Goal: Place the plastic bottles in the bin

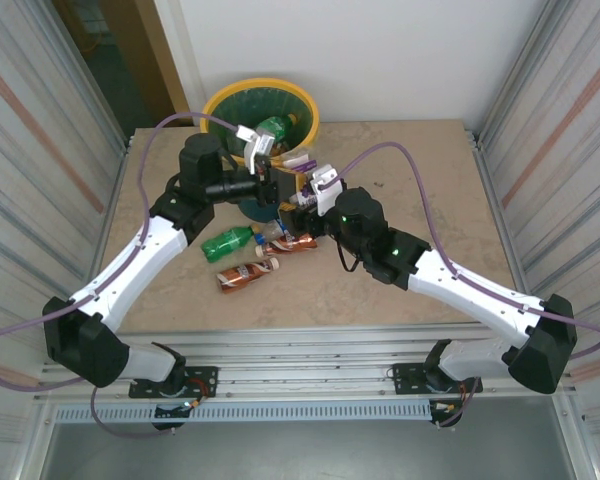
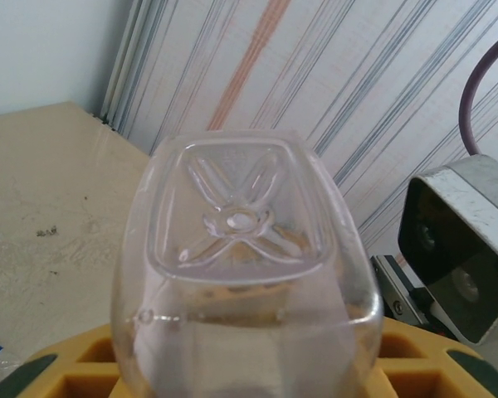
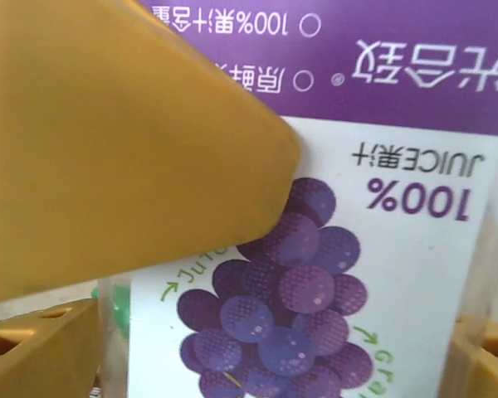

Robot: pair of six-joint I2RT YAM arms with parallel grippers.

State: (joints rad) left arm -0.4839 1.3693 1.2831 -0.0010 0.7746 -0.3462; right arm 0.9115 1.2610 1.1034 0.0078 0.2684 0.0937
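Top external view, from the near edge: the table (image 1: pixel 440 160) starts behind a metal rail. Four loose plastic bottles lie left of its middle: a crushed brown-orange bottle (image 1: pixel 245 277) nearest, a green bottle (image 1: pixel 227 243) just behind it to the left, a second brown-orange bottle (image 1: pixel 296 243) to the right, and a clear one with a blue cap against it. They sit close together.

Above and behind them the two arms meet over one more bottle, the grape juice bottle (image 3: pixel 382 249). It has a clear body and a white-and-purple label showing a bunch of grapes and "100% JUICE". The label reads upside down in the right wrist view. Its moulded, cross-ribbed base faces the left wrist camera.

The left gripper (image 2: pixel 249 369) has its jaws closed on this bottle. The right gripper (image 3: pixel 266 365) has its jaws wide apart, one on each side of the label. I cannot tell whether they press on it.

Room to move is on the right half of the table and in a strip along the near rail, both bare. Pale striped walls close in the left and right sides, and a white wall stands behind.

Farthest back, the bin (image 1: pixel 220 100) sits at the middle of the far edge, with another green bottle (image 1: pixel 276 127) at its rim
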